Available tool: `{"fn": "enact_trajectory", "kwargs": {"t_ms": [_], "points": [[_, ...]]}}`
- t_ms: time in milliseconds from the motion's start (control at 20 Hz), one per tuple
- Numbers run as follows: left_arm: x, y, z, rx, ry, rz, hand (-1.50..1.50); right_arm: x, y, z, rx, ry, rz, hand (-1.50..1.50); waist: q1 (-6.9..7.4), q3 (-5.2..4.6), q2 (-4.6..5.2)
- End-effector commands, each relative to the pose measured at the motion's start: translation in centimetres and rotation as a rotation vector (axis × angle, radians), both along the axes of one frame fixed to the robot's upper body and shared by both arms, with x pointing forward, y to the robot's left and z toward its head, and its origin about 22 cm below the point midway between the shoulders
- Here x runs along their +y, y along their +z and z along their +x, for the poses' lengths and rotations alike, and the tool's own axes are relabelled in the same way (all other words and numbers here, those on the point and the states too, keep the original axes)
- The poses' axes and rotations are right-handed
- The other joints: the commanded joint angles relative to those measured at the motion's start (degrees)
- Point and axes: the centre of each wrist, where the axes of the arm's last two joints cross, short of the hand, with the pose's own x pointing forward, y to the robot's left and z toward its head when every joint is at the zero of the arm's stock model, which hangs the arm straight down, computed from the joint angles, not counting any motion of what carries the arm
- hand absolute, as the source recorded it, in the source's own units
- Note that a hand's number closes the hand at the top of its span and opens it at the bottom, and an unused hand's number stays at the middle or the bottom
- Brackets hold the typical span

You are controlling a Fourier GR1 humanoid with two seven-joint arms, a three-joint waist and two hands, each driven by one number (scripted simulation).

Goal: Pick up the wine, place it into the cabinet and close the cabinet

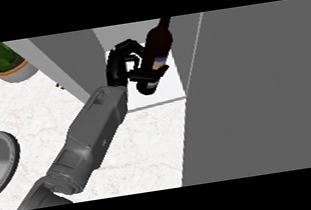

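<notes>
Now one hand [124,63] gripping one wine bottle [156,56] inside cabinet [260,86].

Illumination is even and diffuse, with the marble counter [34,120] bright, the cabinet door [268,90] uniformly mid-grey, and no glare or hard shadows.

My one view looks steeply down from my head, close over the bench [34,125], facing the cabinet [260,86] ahead.
</notes>
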Motion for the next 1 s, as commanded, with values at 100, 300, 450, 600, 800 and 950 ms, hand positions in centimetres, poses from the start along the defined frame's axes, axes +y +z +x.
{"fn": "enact_trajectory", "kwargs": {"t_ms": [100,300,450,600,800,950], "points": [[1.7,-0.5,0.4,-0.008,0.056,0.028,1.50,-0.4,2.3,-2.2,-0.006,0.056,0.097,-1.50,-0.26,0.02,0.26],[1.3,0.9,1.1,-0.045,0.098,0.058,1.50,-0.4,2.2,-2.0,-0.005,0.084,0.085,-1.50,-1.16,-0.02,0.76],[2.2,1.4,1.6,-0.052,0.100,0.101,-1.50,-0.3,2.1,-2.3,0.006,0.092,0.097,-1.50,-1.28,-0.02,0.60],[2.8,1.5,1.8,-0.070,0.142,0.151,-1.50,-0.3,1.6,-2.3,-0.002,0.103,0.083,-1.50,-2.24,0.02,0.81],[3.3,0.8,1.5,-0.082,0.160,0.207,-1.50,-0.5,1.9,-2.4,0.003,0.118,0.070,-1.50,-1.80,-0.05,0.89],[4.7,1.5,2.1,-0.098,0.205,0.210,-1.50,-0.7,2.1,-2.1,-0.032,0.097,0.076,-1.50,-1.76,-0.08,1.13]]}}
